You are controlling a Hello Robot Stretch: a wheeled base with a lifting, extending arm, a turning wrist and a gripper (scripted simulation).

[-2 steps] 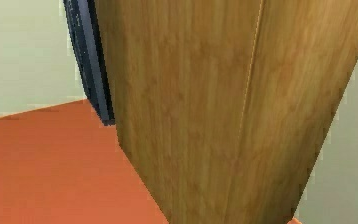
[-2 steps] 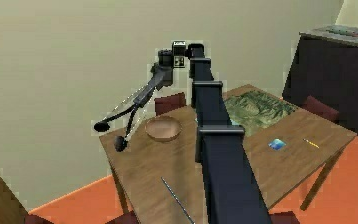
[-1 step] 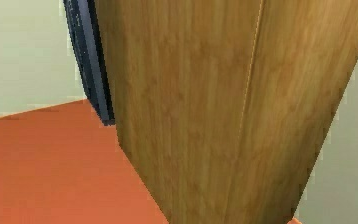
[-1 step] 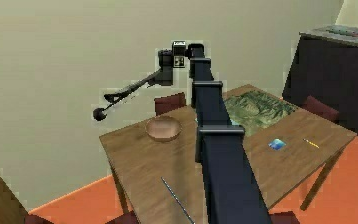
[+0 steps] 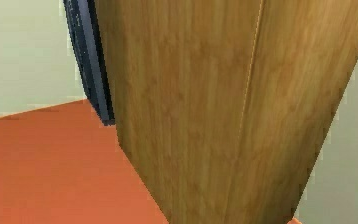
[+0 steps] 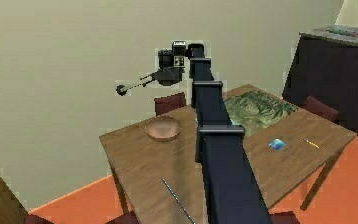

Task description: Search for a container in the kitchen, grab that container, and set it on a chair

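Wood bench (image 6: 137,162) on orange floor (image 6: 82,198). On it: brown bowl (image 6: 163,129), green-grey cloth (image 6: 255,106), sm blue item (image 6: 277,145), yellow pencil (image 6: 312,143), thin grey rod (image 6: 177,198).

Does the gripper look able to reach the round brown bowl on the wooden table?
Probably yes: the dark arm extends over the wooden table, the gripper shows near the round brown bowl, and nothing stands between them.

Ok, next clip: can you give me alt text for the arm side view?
A dark arm reaches over a wooden table, its pincer against the bare wall beyond. On the table lie a round tan dish, a green patterned sheet and a small blue thing; a dark red chair stands at its far side.
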